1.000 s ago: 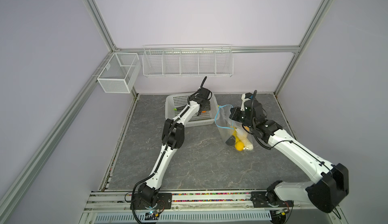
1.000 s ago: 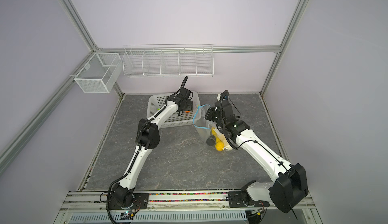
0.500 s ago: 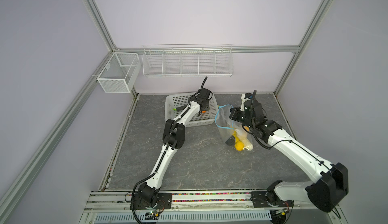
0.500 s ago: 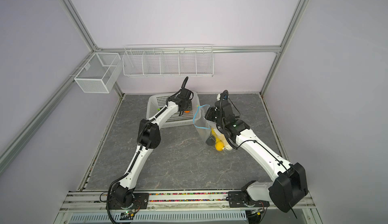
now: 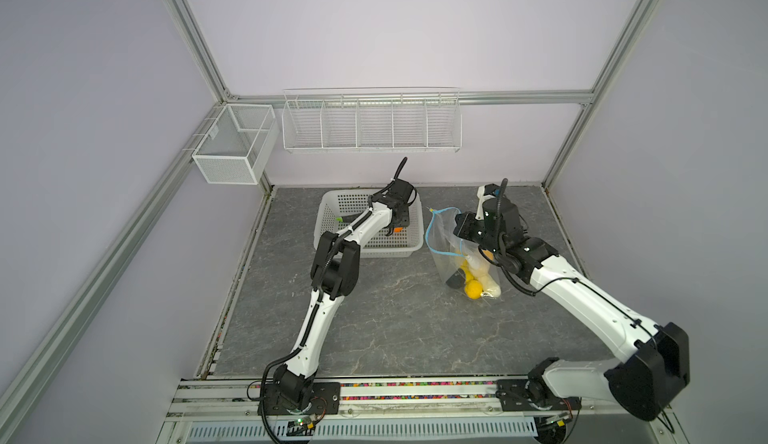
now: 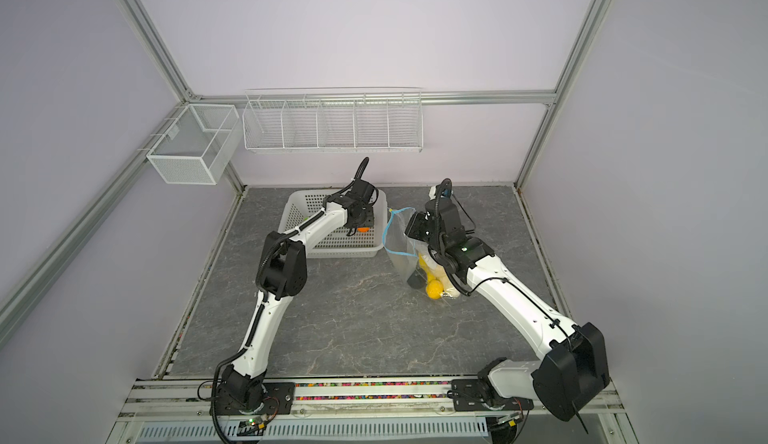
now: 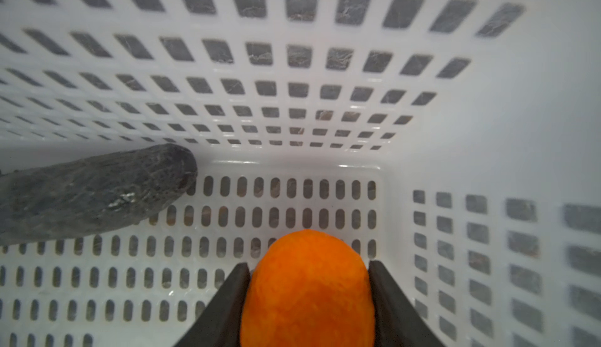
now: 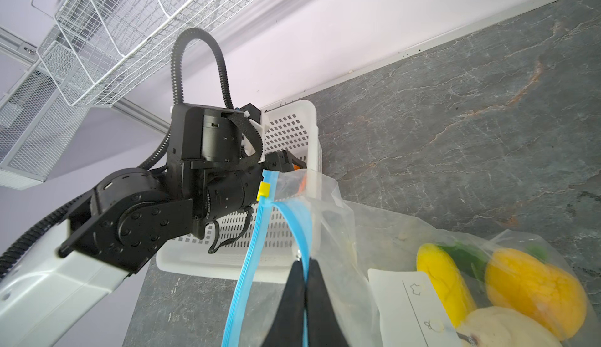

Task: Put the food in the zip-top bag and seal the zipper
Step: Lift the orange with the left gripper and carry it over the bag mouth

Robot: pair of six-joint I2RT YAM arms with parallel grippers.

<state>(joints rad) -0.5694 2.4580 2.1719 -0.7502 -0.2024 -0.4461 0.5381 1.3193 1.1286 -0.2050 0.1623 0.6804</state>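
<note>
Zip-top bag (image 5: 442,250) upright just beside white basket (image 5: 370,252), mouth open; yellow + beige food (image 8: 533,290) inside. R gripper (image 8: 305,264) pinched tight on blue zipper (image 8: 249,257). L gripper (image 7: 309,265) inside basket, clamped on orange piece (image 7: 309,293); dark green piece (image 7: 91,195) also in basket.

I can't properly read any text from my station. The only thing carrying marks is the white label (image 8: 409,306) on the clear bag (image 8: 374,231), at the right of the desk (image 8: 455,101). In the right wrist view it shows a thin ruled line and two small hand-drawn squiggles. One is a jagged little outline and the other a loop like a figure eight; I can't make out either as a word. The black housing of the left arm (image 8: 208,199) has faint pale marks that may be print, too small to read. I find no lettering in either top view.
</note>
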